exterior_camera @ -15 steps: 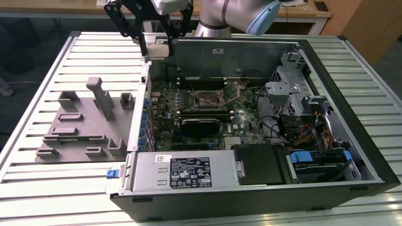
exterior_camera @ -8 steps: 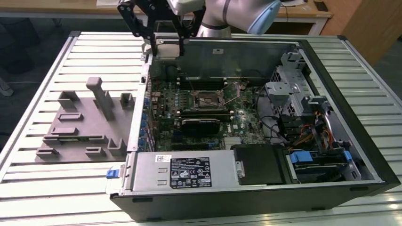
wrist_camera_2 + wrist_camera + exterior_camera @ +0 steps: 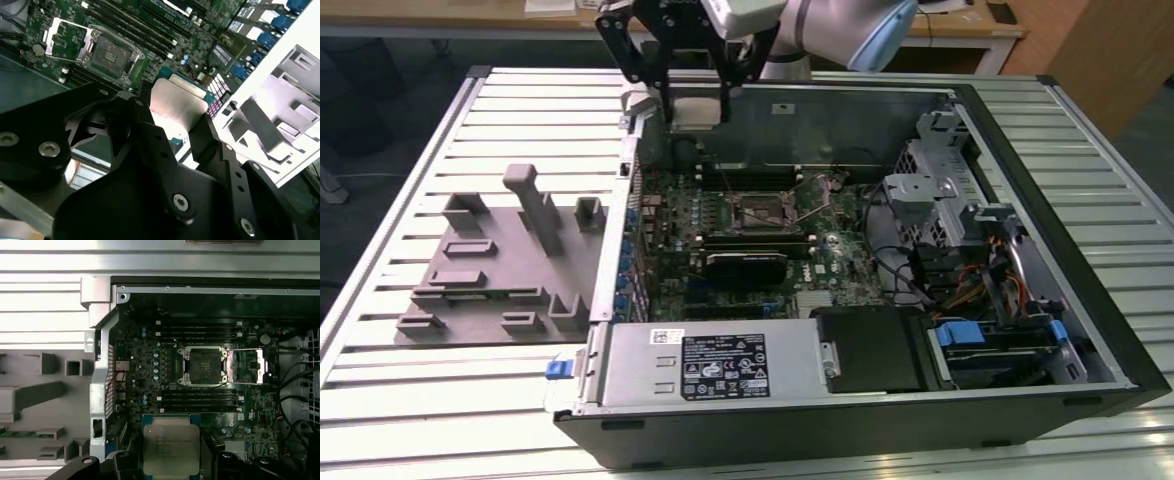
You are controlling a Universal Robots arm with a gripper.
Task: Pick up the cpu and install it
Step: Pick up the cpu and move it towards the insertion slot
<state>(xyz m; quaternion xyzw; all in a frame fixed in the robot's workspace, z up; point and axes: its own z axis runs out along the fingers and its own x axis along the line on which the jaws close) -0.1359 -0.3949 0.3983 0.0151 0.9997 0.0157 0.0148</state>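
My gripper [image 3: 692, 104] is shut on the cpu [image 3: 695, 110], a flat square chip with a silvery top plate. It hangs above the inside of the open computer case, toward the exterior view's left. In both wrist views the cpu [image 3: 177, 102] [image 3: 170, 447] sits between the black fingers [image 3: 210, 135]. The empty cpu socket [image 3: 767, 211] [image 3: 111, 51] [image 3: 204, 366] lies on the green motherboard with its metal load plate [image 3: 246, 366] swung open. The socket is apart from the cpu, lower and further into the case.
A grey plastic fixture tray [image 3: 494, 260] lies on the slatted table at the exterior view's left of the case. Inside the case are a black heatsink block [image 3: 744, 263], a power supply [image 3: 707, 365] at the near side, and drive cages with cables [image 3: 987, 300] at the right.
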